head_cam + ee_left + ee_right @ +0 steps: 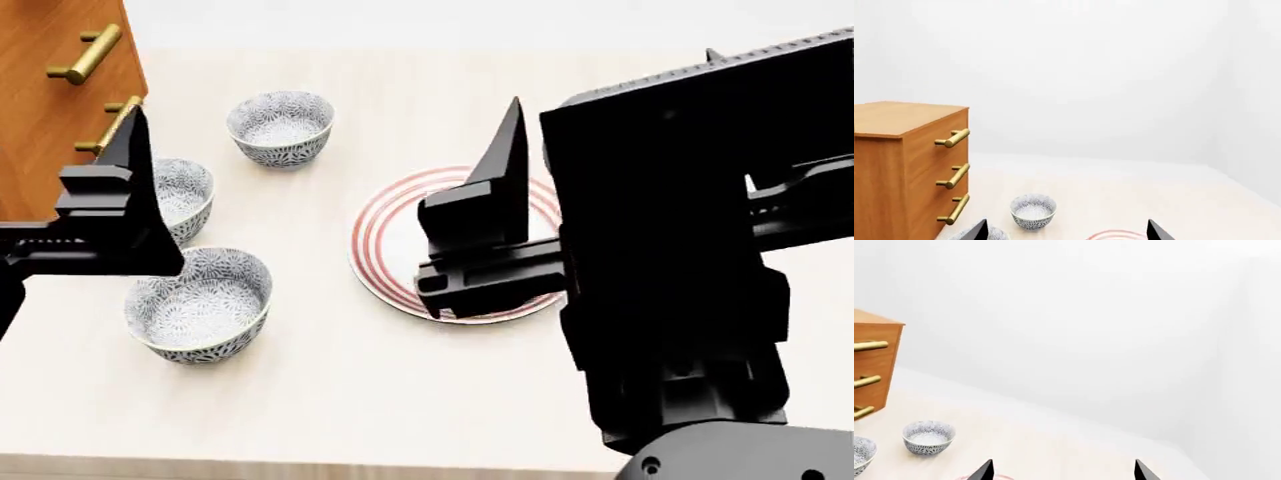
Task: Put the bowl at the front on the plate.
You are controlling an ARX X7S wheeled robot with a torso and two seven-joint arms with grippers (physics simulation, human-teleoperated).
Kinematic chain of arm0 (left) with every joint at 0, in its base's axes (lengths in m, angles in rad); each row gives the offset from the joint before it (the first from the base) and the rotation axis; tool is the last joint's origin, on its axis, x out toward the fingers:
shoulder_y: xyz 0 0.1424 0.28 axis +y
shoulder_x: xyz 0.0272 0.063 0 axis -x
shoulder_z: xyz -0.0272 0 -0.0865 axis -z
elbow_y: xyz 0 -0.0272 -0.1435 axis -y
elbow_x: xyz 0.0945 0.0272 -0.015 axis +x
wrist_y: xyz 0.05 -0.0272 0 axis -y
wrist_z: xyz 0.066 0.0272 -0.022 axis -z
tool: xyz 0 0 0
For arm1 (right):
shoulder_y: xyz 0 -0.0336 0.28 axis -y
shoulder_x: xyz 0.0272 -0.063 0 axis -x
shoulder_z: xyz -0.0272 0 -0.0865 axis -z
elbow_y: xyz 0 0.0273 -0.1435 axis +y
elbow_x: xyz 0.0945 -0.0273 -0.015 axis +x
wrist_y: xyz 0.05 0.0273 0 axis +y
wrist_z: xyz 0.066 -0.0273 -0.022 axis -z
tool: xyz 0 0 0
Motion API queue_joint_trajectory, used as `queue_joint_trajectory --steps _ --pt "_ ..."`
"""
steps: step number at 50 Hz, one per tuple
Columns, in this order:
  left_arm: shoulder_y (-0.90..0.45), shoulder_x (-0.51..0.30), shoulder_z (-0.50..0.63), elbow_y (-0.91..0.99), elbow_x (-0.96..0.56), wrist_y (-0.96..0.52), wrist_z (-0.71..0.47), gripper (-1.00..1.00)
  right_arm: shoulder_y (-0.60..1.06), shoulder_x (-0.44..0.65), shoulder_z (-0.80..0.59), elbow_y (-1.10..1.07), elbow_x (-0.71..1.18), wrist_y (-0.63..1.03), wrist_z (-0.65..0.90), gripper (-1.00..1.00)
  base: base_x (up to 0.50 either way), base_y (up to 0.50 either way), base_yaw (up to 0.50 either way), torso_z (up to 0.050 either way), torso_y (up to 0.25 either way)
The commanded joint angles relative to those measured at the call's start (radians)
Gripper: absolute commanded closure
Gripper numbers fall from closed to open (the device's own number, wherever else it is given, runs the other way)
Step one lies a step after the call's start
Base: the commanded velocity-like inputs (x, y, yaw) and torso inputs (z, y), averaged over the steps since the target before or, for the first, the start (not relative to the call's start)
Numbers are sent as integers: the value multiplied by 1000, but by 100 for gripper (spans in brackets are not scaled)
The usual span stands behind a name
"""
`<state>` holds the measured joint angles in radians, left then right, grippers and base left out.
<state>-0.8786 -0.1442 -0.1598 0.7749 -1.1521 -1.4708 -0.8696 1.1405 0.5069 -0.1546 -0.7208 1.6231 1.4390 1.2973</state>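
Observation:
The front bowl [200, 303], white with a grey-blue floral pattern, sits upright near the table's front left edge. It shows only in the head view. The red-ringed white plate [387, 245] lies to its right, partly covered by a black finger [497, 190]; its far rim [1117, 234] shows in the left wrist view. My left gripper [1067, 231] hangs high above the table, open and empty, its other finger [127, 190] over the middle bowl. My right gripper [1063, 471] is also open and empty, raised to the right of the plate.
Two matching bowls stand behind the front one, the middle bowl [187, 190] and the far bowl [280, 125] [1033, 211] [929, 437]. A wooden drawer cabinet [60, 110] [907, 165] with brass handles borders the left. A bulky black arm housing [667, 250] blocks the right of the head view.

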Motion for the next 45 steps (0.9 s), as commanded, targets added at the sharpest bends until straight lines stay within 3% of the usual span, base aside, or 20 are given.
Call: queue_joint_trajectory --steps 1,11,45 --pt "-246 -66 -5 -130 -500 -28 -416 -100 273 62 -123 117 305 2 205 -100 0 0 0 0 0" --pt "-398 -116 77 -187 -699 72 -589 -100 414 44 -203 201 308 15 173 -100 0 0 0 0 0" --pt "-322 -147 88 -161 -603 112 -483 -100 426 89 -235 190 261 -28 88 -100 41 0 0 0 0"
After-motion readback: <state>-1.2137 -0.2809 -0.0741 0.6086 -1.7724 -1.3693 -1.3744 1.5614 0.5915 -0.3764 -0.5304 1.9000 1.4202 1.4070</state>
